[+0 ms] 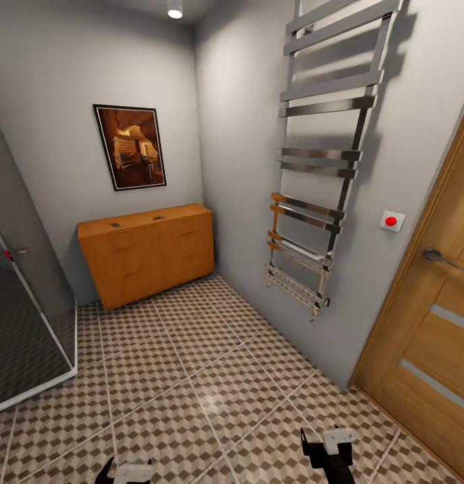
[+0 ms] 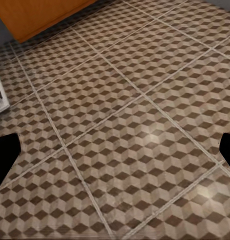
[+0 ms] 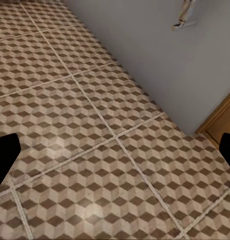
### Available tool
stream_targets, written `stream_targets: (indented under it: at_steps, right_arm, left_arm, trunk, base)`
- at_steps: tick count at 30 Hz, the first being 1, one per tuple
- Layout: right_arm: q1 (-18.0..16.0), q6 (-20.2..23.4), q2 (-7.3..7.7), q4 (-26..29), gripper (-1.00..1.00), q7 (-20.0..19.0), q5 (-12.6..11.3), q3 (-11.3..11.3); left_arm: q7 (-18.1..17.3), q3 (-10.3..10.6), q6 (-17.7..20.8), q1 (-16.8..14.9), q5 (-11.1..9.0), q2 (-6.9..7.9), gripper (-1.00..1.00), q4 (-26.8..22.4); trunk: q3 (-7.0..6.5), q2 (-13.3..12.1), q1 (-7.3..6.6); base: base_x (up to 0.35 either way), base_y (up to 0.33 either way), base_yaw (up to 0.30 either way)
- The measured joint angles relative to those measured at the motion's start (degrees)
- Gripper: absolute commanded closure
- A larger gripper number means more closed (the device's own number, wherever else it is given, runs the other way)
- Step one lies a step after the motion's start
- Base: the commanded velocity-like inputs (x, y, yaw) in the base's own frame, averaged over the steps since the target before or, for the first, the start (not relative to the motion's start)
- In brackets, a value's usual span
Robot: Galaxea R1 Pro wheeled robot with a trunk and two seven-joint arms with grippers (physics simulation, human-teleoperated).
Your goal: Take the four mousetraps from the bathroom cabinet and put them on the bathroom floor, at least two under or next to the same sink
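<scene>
The orange-brown cabinet (image 1: 151,252) stands in the far corner against the back wall, its drawers shut. Two small flat dark things (image 1: 116,224) (image 1: 157,217) lie on its top, too small to tell whether they are mousetraps. The cube-patterned bathroom floor (image 1: 191,376) stretches from me to the cabinet. My left gripper (image 1: 128,472) and right gripper (image 1: 328,447) hang low at the picture's bottom edge. Both wrist views look down on bare tiles (image 2: 125,130) (image 3: 95,150). In each, the dark fingertips (image 2: 5,155) (image 3: 5,157) sit wide apart with nothing between them. The bathroom sink is out of view.
A glass shower enclosure (image 1: 30,316) with a dark floor borders the left. A chrome towel radiator (image 1: 319,202) juts from the right wall, beside a red button (image 1: 391,220) and a wooden door (image 1: 434,349). A framed picture (image 1: 130,146) hangs above the cabinet.
</scene>
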State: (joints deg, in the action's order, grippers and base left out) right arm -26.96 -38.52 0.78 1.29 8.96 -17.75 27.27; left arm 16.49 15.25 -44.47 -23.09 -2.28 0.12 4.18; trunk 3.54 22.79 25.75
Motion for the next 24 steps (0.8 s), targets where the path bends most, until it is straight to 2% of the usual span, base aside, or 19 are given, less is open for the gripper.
stream_targets:
  at_steps: [15, 24]
  right_arm:
    - [0.00, 0.00, 0.00, 0.00, -1.00, 0.00, 0.00, 0.00]
    - [0.00, -0.01, 0.00, -0.01, -1.00, 0.01, 0.01, 0.01]
  left_arm:
    - [0.00, 0.00, 0.00, 0.06, 0.01, -0.22, -1.00, 0.00]
    - [0.00, -0.01, 0.02, 0.17, 0.03, -0.26, -1.00, -0.01]
  trunk:
    - [0.00, 0.00, 0.00]
    - [0.00, 0.01, -0.02]
  base:
    - [0.006, -0.002, 0.262]
    - [0.152, -0.101, 0.254]
